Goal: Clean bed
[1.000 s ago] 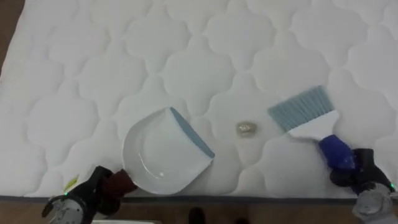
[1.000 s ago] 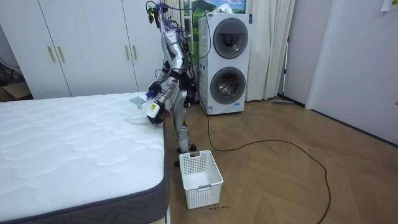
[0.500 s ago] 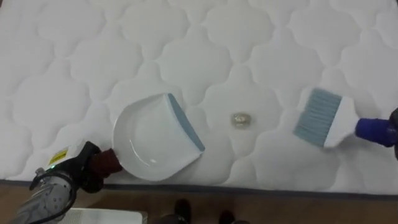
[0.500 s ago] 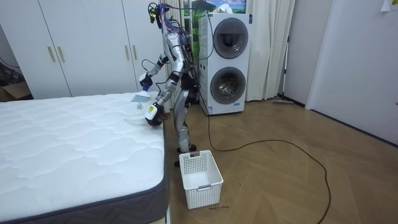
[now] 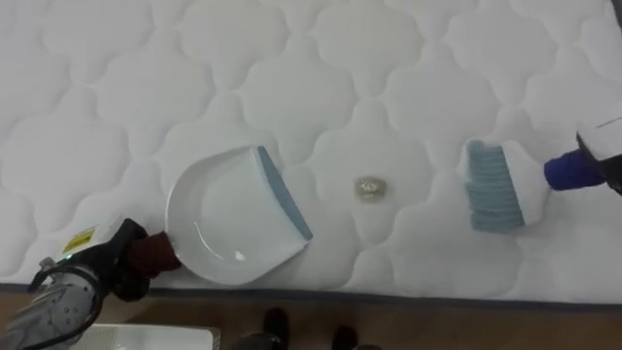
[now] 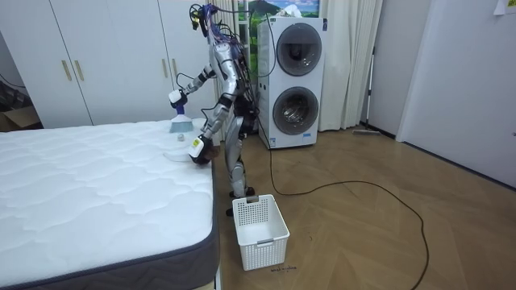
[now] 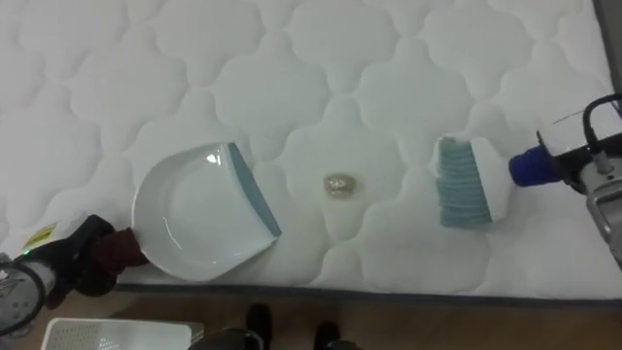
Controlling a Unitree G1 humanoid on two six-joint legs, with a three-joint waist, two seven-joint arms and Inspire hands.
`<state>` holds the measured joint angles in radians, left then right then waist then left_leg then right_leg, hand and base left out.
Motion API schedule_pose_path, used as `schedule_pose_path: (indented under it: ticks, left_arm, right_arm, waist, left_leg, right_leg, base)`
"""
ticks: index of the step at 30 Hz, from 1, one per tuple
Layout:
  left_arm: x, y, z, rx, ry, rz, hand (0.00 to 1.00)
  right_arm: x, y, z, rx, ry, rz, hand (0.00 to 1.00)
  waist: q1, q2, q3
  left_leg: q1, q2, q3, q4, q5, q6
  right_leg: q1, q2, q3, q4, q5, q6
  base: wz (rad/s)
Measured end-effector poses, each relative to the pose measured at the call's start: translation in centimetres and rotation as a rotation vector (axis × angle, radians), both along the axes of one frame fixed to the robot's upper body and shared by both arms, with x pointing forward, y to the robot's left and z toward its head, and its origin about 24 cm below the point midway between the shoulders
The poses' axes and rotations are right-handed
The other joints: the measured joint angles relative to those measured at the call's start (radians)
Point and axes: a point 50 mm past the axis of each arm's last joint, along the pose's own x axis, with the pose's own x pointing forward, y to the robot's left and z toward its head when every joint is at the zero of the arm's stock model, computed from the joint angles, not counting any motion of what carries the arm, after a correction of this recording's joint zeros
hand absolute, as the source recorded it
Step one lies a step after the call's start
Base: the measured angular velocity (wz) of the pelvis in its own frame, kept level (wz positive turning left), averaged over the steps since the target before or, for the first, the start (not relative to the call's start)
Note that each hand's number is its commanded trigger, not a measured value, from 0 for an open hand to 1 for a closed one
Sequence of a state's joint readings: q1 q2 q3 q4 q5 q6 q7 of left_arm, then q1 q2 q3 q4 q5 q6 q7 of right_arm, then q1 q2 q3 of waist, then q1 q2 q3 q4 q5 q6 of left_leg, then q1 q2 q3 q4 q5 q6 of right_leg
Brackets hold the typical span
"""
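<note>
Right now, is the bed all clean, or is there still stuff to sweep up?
Not clean yet. Done: the left hand holds the dustpan on the mattress, its open edge facing the small crumb. In hand: the right hand holds the brush on the crumb's other side, apart from it. Left: sweep the crumb into the empty dustpan, then probably tip it into the white basket on the floor.

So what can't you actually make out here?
Scrap on the mattress: too small to identify in either eye view.
Right hand, at the brush's handle: largely cut off by the eye views' right edge.
Basket: cut off by the right eye view's bottom edge.
</note>
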<state>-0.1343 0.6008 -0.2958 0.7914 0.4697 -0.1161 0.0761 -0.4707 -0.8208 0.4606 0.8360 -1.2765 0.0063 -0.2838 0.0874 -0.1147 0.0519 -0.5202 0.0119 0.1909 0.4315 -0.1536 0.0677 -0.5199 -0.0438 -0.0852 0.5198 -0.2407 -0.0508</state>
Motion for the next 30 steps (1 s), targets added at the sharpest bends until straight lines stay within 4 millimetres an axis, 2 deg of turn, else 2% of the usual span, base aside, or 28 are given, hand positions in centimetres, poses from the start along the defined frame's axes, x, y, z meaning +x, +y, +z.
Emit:
schedule_pose_path:
  ticks: [2, 7, 10, 12, 16, 20, 26, 30]
  left_arm:
    - [-0.1, 0.2, 0.0, 0.007, 0.003, 0.004, 1.00]
    - [-0.3, 0.3, -0.1, 0.011, 0.007, 0.005, 1.00]
    - [-0.4, 0.2, -0.2, 0.006, 0.006, -0.004, 1.00]
    - [-0.3, 0.0, -0.1, 0.003, 0.003, -0.011, 1.00]
    - [-0.4, -0.2, -0.4, 0.004, 0.015, -0.024, 1.00]
    - [-0.5, -0.3, -0.5, 0.002, 0.024, -0.022, 1.00]
    - [-0.6, -0.4, -0.7, 0.005, 0.031, -0.022, 1.00]
    - [-1.0, -0.7, -1.2, 0.004, 0.049, -0.011, 1.00]
  right_arm:
    - [0.3, 0.7, 0.2, -0.004, -0.014, 0.030, 1.00]
    - [1.2, 3.3, 1.2, 0.010, -0.067, 0.137, 1.00]
    - [1.5, 4.8, 1.1, 0.043, -0.077, 0.175, 1.00]
    - [1.7, 5.9, 0.8, 0.085, -0.069, 0.198, 1.00]
    - [1.8, 6.4, 0.5, 0.109, -0.047, 0.196, 1.00]
    - [2.0, 7.1, 0.6, 0.125, -0.034, 0.201, 1.00]
    - [1.9, 8.2, 0.0, 0.191, 0.004, 0.200, 1.00]
    - [2.1, 9.8, -0.2, 0.247, 0.021, 0.206, 1.00]
  waist:
    - [0.000, -0.010, -0.0013]
    - [0.010, -0.009, -0.0017]
    - [0.027, -0.005, -0.0035]
    - [0.034, 0.002, -0.0052]
    - [0.047, 0.023, -0.0061]
    - [0.047, 0.039, -0.0063]
    - [0.045, 0.045, -0.0094]
    - [0.047, 0.052, -0.0128]
  left_leg:
    - [-0.002, 0.003, 0.000, 0.003, -0.001, -0.001]
    - [-0.002, 0.014, -0.002, 0.014, -0.009, -0.005]
    - [-0.003, 0.019, -0.001, 0.013, -0.010, -0.007]
    - [-0.007, 0.021, -0.002, 0.013, -0.010, -0.008]
    - [-0.009, 0.021, -0.003, 0.013, -0.010, -0.008]
    - [-0.008, 0.022, -0.004, 0.011, -0.010, -0.009]
    - [-0.006, 0.023, -0.003, 0.011, -0.010, -0.010]
    - [0.001, 0.023, -0.004, 0.012, -0.010, -0.010]
  right_leg:
    - [0.001, 0.002, -0.002, -0.004, 0.002, 0.000]
    - [0.013, 0.012, -0.010, -0.023, 0.011, -0.002]
    - [0.017, 0.018, -0.010, -0.035, 0.017, -0.006]
    - [0.021, 0.014, -0.030, -0.035, 0.018, -0.008]
    - [0.022, 0.008, -0.053, -0.035, 0.019, -0.009]
    - [0.024, 0.008, -0.057, -0.035, 0.019, -0.010]
    - [0.024, 0.008, -0.060, -0.033, 0.020, -0.012]
    - [0.033, 0.007, -0.067, -0.034, 0.020, -0.012]
  base:
    - [0.00]
    - [-0.02]
    - [-0.04]
    - [0.02]
    - [0.01]
    - [0.00]
    - [0.00]
    - [0.00]
